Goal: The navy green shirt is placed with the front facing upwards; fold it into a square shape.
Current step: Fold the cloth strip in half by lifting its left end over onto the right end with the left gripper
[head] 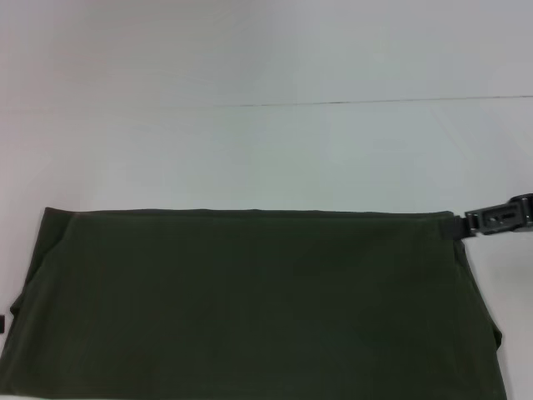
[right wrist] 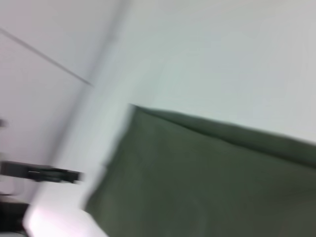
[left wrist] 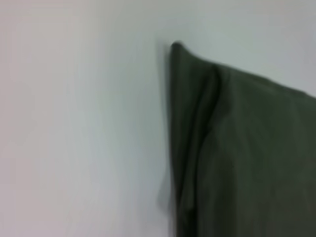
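The navy green shirt (head: 250, 308) lies flat across the near half of the white table as a wide dark olive band, with no lettering showing. Its far edge runs straight from left to right. My right gripper (head: 458, 227) reaches in from the right and sits at the shirt's far right corner. The right wrist view shows a corner of the shirt (right wrist: 207, 177) on the table. The left wrist view shows another corner of the shirt (left wrist: 237, 148) with a doubled, creased edge. Only a dark sliver at the head view's left edge (head: 2, 323) may belong to my left arm.
The white table (head: 266, 158) stretches beyond the shirt, with a thin seam line (head: 375, 102) across its far part. A dark bar-shaped object (right wrist: 42, 173) shows off to the side in the right wrist view.
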